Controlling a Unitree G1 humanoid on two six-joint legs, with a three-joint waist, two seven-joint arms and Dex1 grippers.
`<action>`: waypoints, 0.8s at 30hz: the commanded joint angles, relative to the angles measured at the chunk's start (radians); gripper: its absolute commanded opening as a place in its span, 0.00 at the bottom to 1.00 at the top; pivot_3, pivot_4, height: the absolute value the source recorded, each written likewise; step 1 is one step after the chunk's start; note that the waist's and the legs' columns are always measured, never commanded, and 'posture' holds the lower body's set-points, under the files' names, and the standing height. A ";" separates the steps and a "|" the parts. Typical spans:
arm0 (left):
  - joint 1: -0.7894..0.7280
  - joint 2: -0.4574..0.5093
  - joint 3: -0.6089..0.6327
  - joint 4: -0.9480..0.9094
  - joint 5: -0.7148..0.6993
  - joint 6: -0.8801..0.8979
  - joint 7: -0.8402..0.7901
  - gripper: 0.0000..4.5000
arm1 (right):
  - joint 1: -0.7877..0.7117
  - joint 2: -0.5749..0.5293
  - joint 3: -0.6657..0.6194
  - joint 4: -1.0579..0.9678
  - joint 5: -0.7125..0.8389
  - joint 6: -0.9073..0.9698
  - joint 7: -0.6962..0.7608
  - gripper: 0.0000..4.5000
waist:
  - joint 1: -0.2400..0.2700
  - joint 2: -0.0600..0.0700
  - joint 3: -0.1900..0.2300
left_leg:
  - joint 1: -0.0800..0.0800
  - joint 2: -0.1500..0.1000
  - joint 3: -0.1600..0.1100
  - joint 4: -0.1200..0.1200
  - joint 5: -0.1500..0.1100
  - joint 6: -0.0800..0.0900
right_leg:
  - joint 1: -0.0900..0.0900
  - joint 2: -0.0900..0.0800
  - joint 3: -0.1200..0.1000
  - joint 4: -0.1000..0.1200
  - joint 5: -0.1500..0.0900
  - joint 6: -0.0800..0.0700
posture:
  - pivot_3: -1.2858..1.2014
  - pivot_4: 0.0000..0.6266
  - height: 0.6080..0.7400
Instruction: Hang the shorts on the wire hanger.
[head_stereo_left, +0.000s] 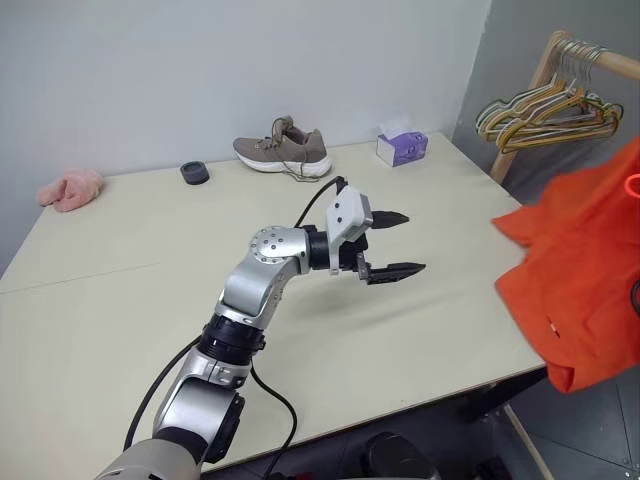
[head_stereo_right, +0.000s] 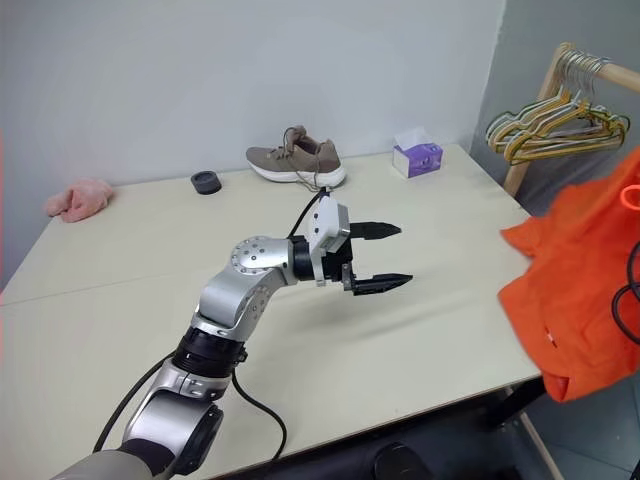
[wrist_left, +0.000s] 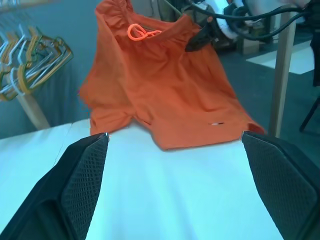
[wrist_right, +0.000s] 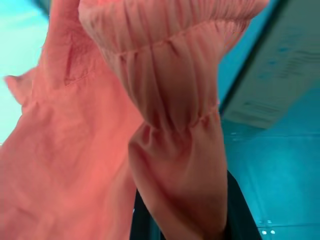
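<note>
The bright orange shorts (head_stereo_left: 585, 270) hang in the air just past the table's right edge. Their gathered waistband (wrist_right: 170, 65) is uppermost and a neon cord loop (wrist_left: 137, 33) shows on it. My right gripper (wrist_left: 200, 38) is shut on the waistband, and its dark fingers (wrist_right: 231, 210) show under the bunched fabric. My left gripper (head_stereo_left: 408, 242) hovers over the middle of the table, level and pointing right toward the shorts. It is open and holds nothing. Several thin wire hangers (head_stereo_left: 545, 110) hang bunched on a rail behind the shorts, and I cannot single out one.
The cream table (head_stereo_left: 120, 300) carries a brown sneaker (head_stereo_left: 282, 150), a purple tissue box (head_stereo_left: 402, 147) and a small black round thing (head_stereo_left: 195, 172) along its far edge. A pink fluffy item (head_stereo_left: 70, 190) lies at the far left. A wooden rack (head_stereo_left: 548, 60) stands beyond the right corner.
</note>
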 joint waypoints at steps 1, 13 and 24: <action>-0.041 -0.027 -0.027 -0.030 0.005 -0.024 0.007 1.00 | -0.078 0.015 -0.046 -0.032 -0.029 -0.013 -0.116 0.00 | -0.001 0.000 0.000 | 0.000 0.000 0.000 0.000 0.000 0.000 | 0.000 0.000 0.000 0.000 0.000 0.000 | 0.36 0.06 1.00; -0.079 -0.059 -0.040 -0.009 -0.003 -0.036 -0.004 1.00 | -0.287 -0.007 -0.060 0.223 -0.021 0.075 -0.219 0.00 | -0.003 0.008 0.005 | 0.003 0.000 0.007 -0.001 0.000 0.001 | 0.002 0.000 0.007 0.000 0.000 0.001 | 0.37 0.07 1.00; -0.090 -0.072 -0.030 -0.041 -0.069 0.017 -0.039 1.00 | -0.350 -0.020 -0.083 0.350 -0.022 0.121 -0.247 0.00 | -0.001 0.009 0.006 | 0.003 0.000 0.009 -0.002 -0.001 0.002 | 0.003 0.001 0.010 -0.004 -0.002 0.004 | 0.37 0.07 1.00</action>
